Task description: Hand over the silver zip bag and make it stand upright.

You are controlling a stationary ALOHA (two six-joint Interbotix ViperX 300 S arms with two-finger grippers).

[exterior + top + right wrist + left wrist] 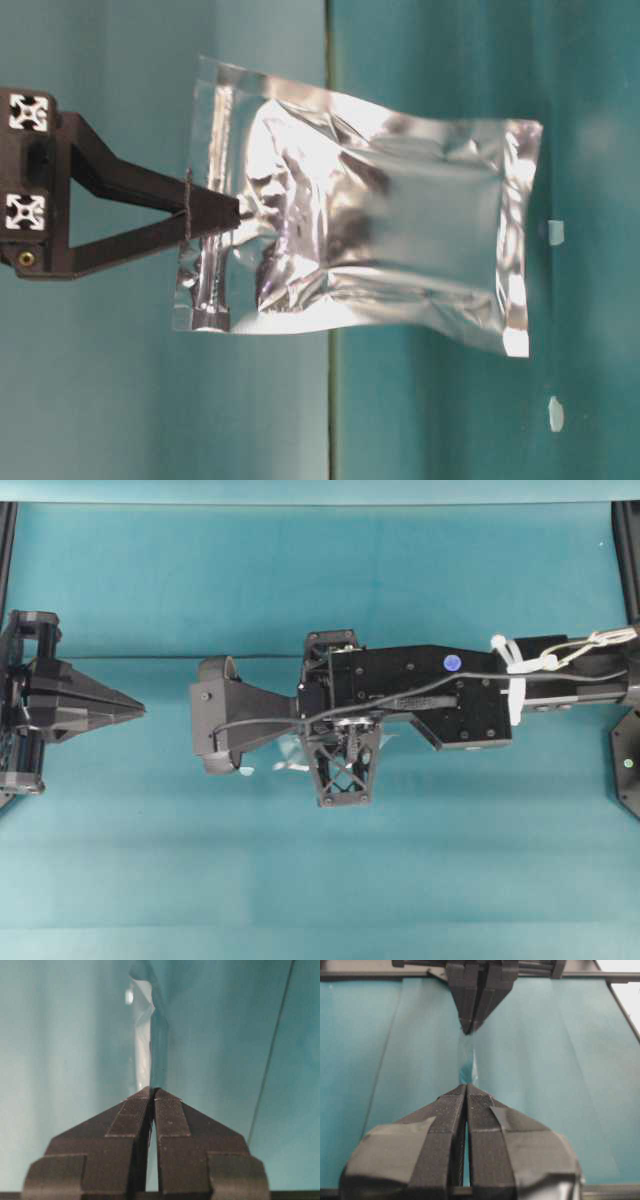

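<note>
- The right hand (235, 212) is clamped on the silver zip bag (370, 240), its two fingers pressed together on the foil just beside the zip strip at one end.
- In the table-level view, which looks turned on its side, the bag hangs from that grip with its far short edge toward the teal table (590, 120); whether that edge touches the table I cannot tell.
- The pouch is crinkled and shiny, with a darker panel across its middle.
- From the right wrist view the bag (144, 1035) runs edge-on straight away from the closed fingertips (151, 1091).
- Overhead, the right arm reaches across the middle of the table (300, 570), and only slivers of the bag (290, 763) peek out beneath it.
- The left hand (140, 709) sits at the left edge, well apart from the bag, its fingers together and holding nothing.
- In the left wrist view that hand (466, 1089) points toward the right hand (470, 1027), with the bag (466, 1062) seen as a thin pale strip between them.
- Two tiny white scraps (556, 232) lie on the table near the bag's far end.
</note>
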